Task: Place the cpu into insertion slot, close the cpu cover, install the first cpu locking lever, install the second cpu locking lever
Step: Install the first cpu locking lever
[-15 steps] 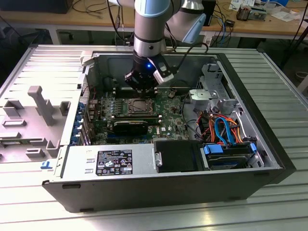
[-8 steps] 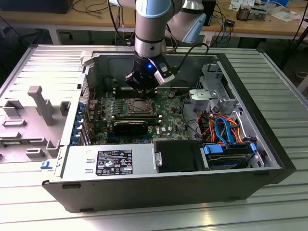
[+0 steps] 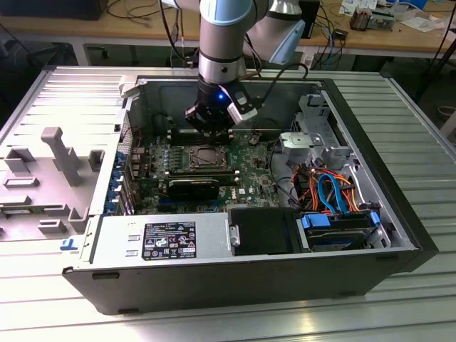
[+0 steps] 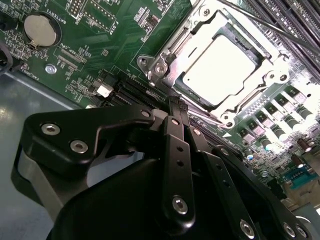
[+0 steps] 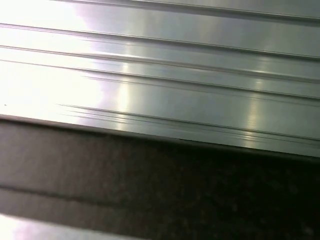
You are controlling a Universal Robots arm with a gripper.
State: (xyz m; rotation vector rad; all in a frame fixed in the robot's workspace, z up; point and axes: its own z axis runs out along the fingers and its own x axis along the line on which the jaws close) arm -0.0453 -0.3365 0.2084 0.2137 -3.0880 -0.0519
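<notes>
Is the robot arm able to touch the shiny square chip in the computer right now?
Probably yes. The end effector hangs close by the cpu, the case is open, and nothing lies between them. The cpu cover frames only its edges.

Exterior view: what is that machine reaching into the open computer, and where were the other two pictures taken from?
It is a robot arm ending in a black gripper, lowered into an open computer case on a metal table. That view comes from a camera off the arm; both wrist views come from cameras riding on it. The second wrist view looks past the gripper at the motherboard: the cpu is seated, the cover down around it. The first wrist view shows ribbed metal. I see nothing held.
</notes>
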